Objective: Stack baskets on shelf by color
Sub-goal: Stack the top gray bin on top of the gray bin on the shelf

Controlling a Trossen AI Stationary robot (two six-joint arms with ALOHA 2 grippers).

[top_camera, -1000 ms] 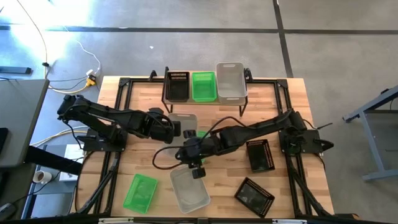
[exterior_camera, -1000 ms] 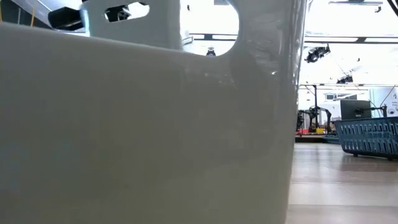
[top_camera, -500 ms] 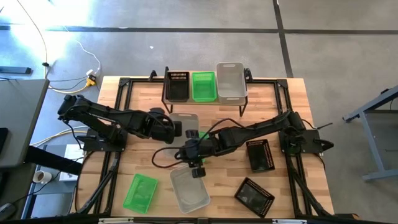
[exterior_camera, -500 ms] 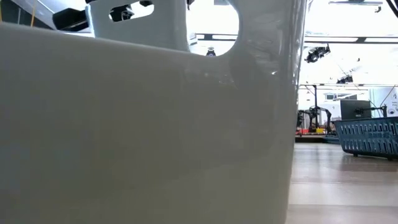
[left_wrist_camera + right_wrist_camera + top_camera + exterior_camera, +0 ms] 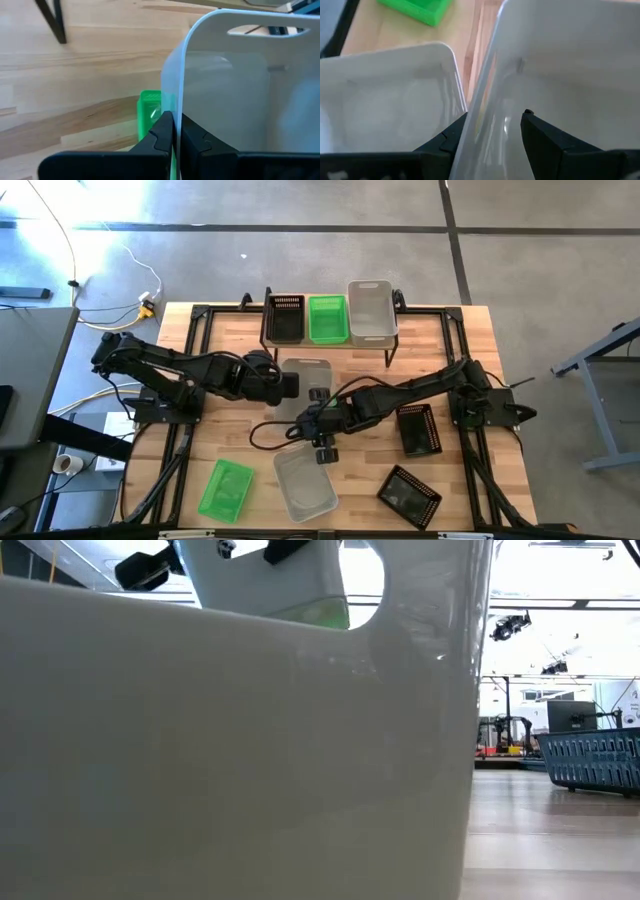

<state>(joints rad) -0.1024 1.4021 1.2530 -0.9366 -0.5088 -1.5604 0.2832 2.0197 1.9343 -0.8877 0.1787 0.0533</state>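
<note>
A whitish-clear basket (image 5: 306, 377) hangs over the table's middle in my left gripper (image 5: 288, 385), which is shut on it. Part of a green basket (image 5: 149, 109) shows below it. My right gripper (image 5: 318, 408) is open, its fingers (image 5: 454, 136) standing on either side of this basket's near wall (image 5: 487, 95); I cannot tell whether they touch it. The shelf (image 5: 392, 340) at the far edge carries a black (image 5: 285, 318), a green (image 5: 327, 318) and a clear basket (image 5: 371, 311). A second clear basket (image 5: 305, 486) sits on its base at the near edge. My left gripper pinches the clear basket's left long wall (image 5: 176, 102) at its rim, one finger inside and one outside. The fingers come slanting down from the table's left. In the low view the basket (image 5: 270, 580) looks raised above the tabletop, roughly upright.
Another green basket (image 5: 225, 489) lies near the left near corner. Two black baskets (image 5: 418, 429) (image 5: 408, 496) lie on the right side. The near clear basket (image 5: 240, 740) fills most of the low view. Bare wood shows between the shelf and the held basket.
My left gripper has carried the clear basket a little toward the table's right. My right gripper has shifted slightly rightward with it.
</note>
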